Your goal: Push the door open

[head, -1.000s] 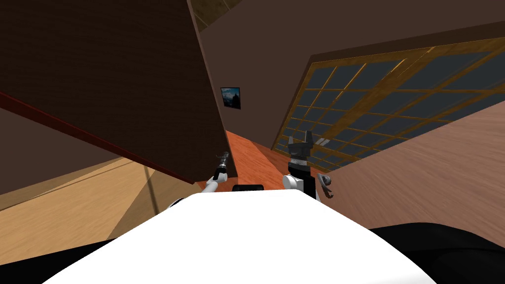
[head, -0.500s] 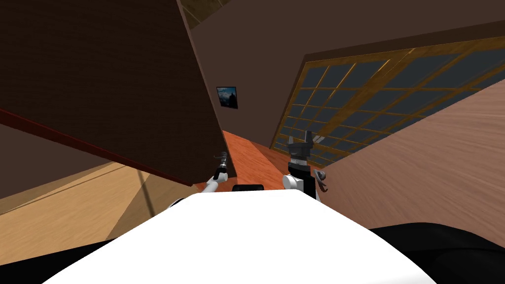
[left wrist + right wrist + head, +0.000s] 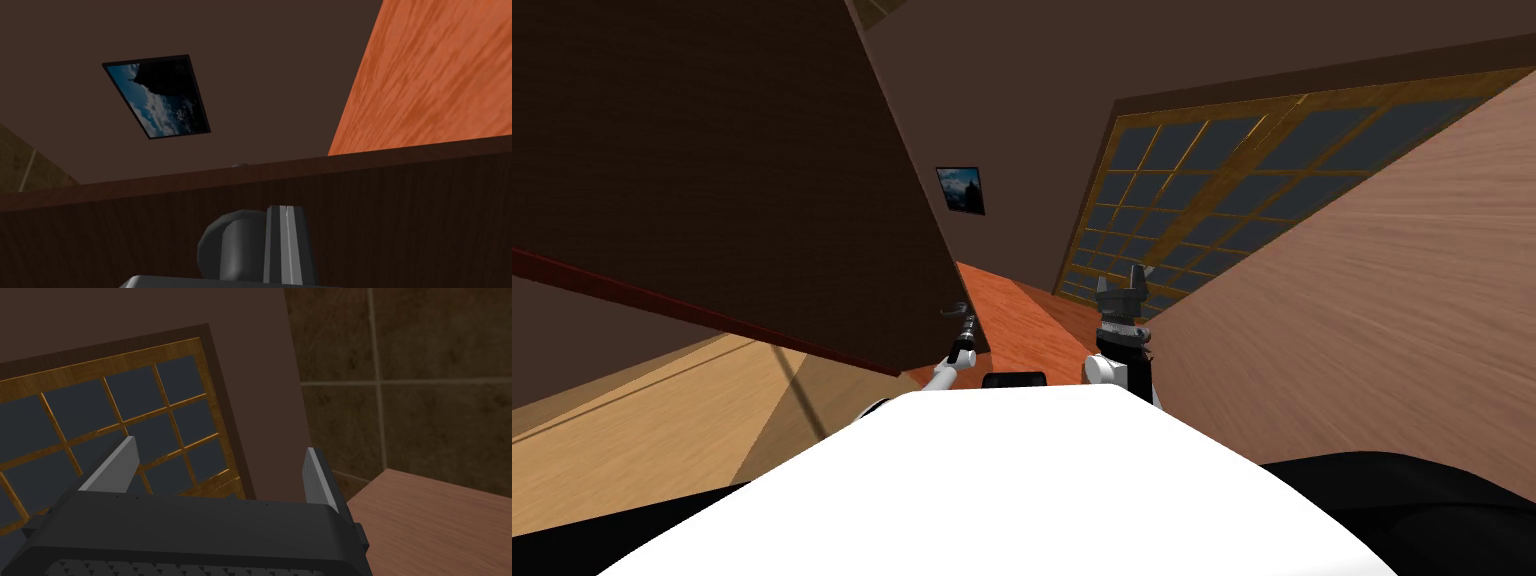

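Perhaps two doors, dark door (image 3: pixel 762 180) and paler door (image 3: pixel 1362 300); two handles (image 3: pixel 227 242); one picture (image 3: pixel 960 190); one window (image 3: pixel 1212 190).

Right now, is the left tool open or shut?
Shut: the left tool shows its two fingers pressed together, no gap, beside a grey handle.

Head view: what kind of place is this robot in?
Most likely a room inside a house: a dark brown door stands ajar, a framed picture hangs on the brown wall, and a large wood-framed grid window rises over a reddish wooden floor.
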Controlling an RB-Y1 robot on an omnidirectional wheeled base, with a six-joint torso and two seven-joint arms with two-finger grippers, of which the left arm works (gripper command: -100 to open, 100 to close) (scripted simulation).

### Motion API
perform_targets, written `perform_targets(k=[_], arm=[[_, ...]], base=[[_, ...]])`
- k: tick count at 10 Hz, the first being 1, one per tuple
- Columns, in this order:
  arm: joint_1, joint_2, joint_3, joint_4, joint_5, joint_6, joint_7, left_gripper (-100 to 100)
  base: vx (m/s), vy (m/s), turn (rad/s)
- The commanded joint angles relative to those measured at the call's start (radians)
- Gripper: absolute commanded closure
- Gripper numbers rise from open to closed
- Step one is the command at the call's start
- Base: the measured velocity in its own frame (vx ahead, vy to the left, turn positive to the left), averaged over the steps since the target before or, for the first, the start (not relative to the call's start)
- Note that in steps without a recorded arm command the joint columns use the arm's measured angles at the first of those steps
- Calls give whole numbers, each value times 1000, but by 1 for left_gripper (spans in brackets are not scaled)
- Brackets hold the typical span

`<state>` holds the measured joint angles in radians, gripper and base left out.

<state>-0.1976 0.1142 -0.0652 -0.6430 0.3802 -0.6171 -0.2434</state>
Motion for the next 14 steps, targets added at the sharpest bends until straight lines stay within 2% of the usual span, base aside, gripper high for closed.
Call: perform_targets(k=[1, 14], arm=[[1, 0, 1, -1, 0, 0, 0, -100], [0, 4, 6, 3, 3, -11, -2, -100]], base=[[-222, 14, 1], [-224, 10, 0]])
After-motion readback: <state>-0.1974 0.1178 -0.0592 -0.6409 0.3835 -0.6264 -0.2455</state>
